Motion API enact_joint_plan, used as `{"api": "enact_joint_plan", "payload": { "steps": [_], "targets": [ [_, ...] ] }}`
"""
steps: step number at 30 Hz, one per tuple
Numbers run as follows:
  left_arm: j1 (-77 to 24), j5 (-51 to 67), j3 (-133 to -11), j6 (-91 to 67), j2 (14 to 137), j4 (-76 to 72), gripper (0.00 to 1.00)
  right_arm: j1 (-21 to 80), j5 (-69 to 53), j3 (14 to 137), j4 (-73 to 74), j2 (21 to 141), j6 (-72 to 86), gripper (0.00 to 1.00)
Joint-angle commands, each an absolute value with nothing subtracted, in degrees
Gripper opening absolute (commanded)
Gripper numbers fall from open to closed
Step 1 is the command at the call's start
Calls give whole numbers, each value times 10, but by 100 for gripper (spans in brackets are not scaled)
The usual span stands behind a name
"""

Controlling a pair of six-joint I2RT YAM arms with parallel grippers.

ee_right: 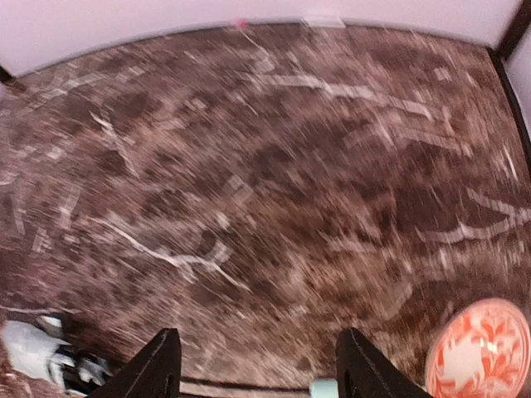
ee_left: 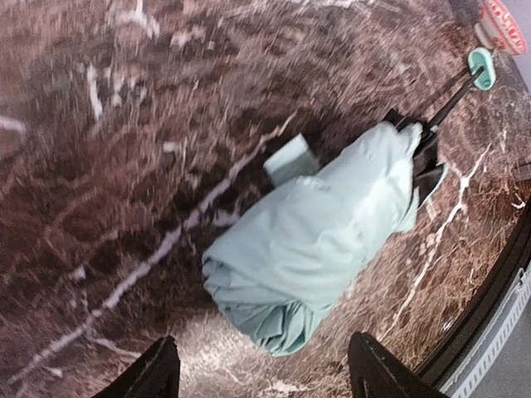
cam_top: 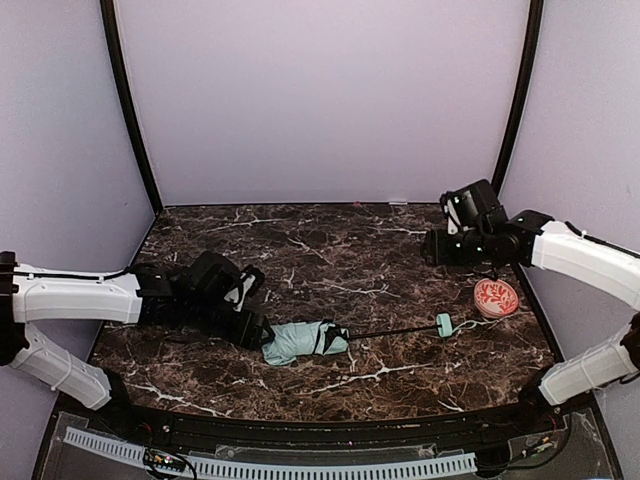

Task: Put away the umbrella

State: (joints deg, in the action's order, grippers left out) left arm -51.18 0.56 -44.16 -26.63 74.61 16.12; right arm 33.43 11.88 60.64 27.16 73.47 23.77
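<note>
The umbrella (cam_top: pixel 305 341) lies folded on the marble table, its pale mint canopy bunched near the front middle. A thin black shaft runs right to the small mint handle (cam_top: pixel 444 323). My left gripper (cam_top: pixel 262 335) sits low at the canopy's left end. In the left wrist view the canopy (ee_left: pixel 323 232) lies just ahead of the open left gripper (ee_left: pixel 265 377), with nothing between the fingers, and the handle (ee_left: pixel 481 68) is far off. My right gripper (cam_top: pixel 435 248) hovers above the table, behind the handle. In its wrist view the right gripper (ee_right: pixel 259 369) is open and empty over bare marble.
A round orange-red dish with a white pattern (cam_top: pixel 495 297) rests near the right edge, just beyond the handle, and also shows as the dish (ee_right: pixel 481 348) in the right wrist view. The table's front rim (ee_left: pixel 489 307) runs close to the canopy. Pale walls enclose the table.
</note>
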Motion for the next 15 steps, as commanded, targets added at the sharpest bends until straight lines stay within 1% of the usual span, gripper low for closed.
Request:
{"api": "enact_joint_plan", "payload": {
  "steps": [1, 4, 9, 12, 15],
  "targets": [
    [-504, 80, -402, -363, 768, 169, 72, 331, 209, 521, 431, 728, 376, 69],
    [-504, 96, -404, -356, 794, 123, 73, 316, 129, 488, 408, 751, 366, 71],
    [-503, 134, -433, -329, 846, 89, 72, 296, 66, 464, 344, 797, 352, 72],
    [-499, 141, -440, -328, 868, 84, 72, 279, 58, 452, 328, 812, 346, 66],
    [-485, 145, -442, -334, 873, 86, 70, 276, 44, 441, 313, 819, 345, 57]
  ]
}}
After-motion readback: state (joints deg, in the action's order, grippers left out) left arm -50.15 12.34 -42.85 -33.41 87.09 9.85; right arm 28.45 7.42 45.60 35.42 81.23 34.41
